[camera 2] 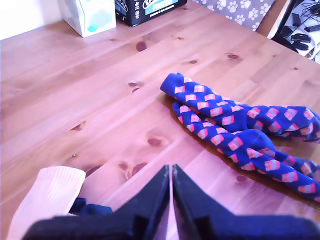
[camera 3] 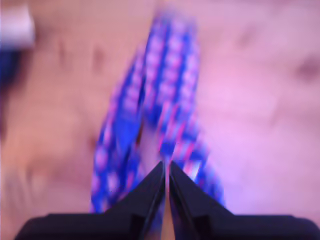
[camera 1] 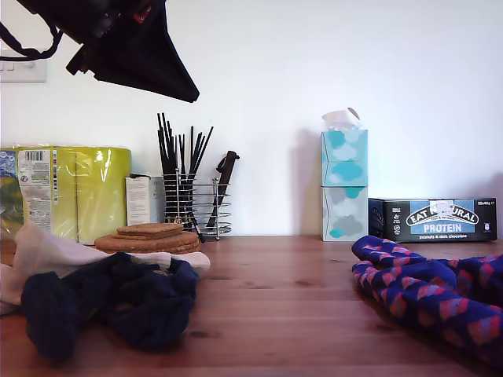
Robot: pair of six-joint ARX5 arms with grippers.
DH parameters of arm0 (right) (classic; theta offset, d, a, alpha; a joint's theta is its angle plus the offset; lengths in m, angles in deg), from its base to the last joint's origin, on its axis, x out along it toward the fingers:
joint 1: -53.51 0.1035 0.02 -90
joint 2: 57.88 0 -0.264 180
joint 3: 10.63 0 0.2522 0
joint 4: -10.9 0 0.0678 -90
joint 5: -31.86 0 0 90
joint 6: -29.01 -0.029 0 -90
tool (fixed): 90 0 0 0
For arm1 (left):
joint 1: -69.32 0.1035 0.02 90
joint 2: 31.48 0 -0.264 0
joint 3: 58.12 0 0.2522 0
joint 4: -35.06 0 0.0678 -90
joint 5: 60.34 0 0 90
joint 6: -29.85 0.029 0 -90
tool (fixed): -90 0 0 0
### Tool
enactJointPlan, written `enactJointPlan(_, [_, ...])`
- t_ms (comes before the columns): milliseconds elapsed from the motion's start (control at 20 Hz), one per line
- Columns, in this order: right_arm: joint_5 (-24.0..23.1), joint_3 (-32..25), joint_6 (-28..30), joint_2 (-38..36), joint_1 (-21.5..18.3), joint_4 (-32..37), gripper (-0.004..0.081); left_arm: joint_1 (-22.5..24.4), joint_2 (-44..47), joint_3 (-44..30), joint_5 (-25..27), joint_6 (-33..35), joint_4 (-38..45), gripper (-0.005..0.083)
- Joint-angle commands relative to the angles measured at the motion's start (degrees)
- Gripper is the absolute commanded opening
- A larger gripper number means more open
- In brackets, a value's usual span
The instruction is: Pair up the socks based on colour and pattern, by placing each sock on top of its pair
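My first gripper [camera 2: 171, 172] hung over the wooden table [camera 2: 100, 100], its jaws pressed together with nothing between them. The two blue checked socks [camera 2: 235, 125] lay side by side at the near right of the exterior view. My second gripper [camera 3: 166, 167] hovered above that pair, jaws also together, though that view was blurred. At the exterior view's near left the navy socks [camera 1: 110, 302] sat bunched, touching a pale sock [camera 1: 47, 251] behind them. The cork coasters [camera 1: 149, 236] were stacked just beyond.
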Motion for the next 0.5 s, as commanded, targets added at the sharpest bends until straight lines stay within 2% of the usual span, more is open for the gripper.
enactJointPlan(0, [0.4, -0.5, 2.1, 0.8, 0.7, -1.7, 0.005, 0.0, 0.6, -0.7, -0.8, -0.1, 0.1, -0.0022])
enactJointPlan(100, [0.2, -0.5, 3.4, 5.2, 1.1, -3.1, 0.0466, 0.0, 0.6, -0.7, -1.1, -0.1, 0.1, -0.0022])
enactJointPlan(150, [0.4, -0.5, 3.5, 8.0, 1.4, -2.8, 0.0581, 0.0, 0.6, -0.7, -1.5, -0.1, 0.1, -0.0022])
enactJointPlan(200, [0.3, -0.5, 3.4, 10.9, 2.4, -1.6, 0.0613, 0.0, 0.6, -0.7, -1.7, -0.1, 0.1, -0.0022])
enactJointPlan(400, [-0.9, 1.7, 3.5, 22.0, 4.2, 2.4, 0.0614, 0.0, 0.6, -0.7, -2.6, -0.1, 0.1, -0.0022])
enactJointPlan(450, [-2.8, 2.4, 3.8, 24.6, 4.2, 3.2, 0.0614, 0.0, 0.6, -0.7, -2.7, -0.1, 0.1, -0.0022])
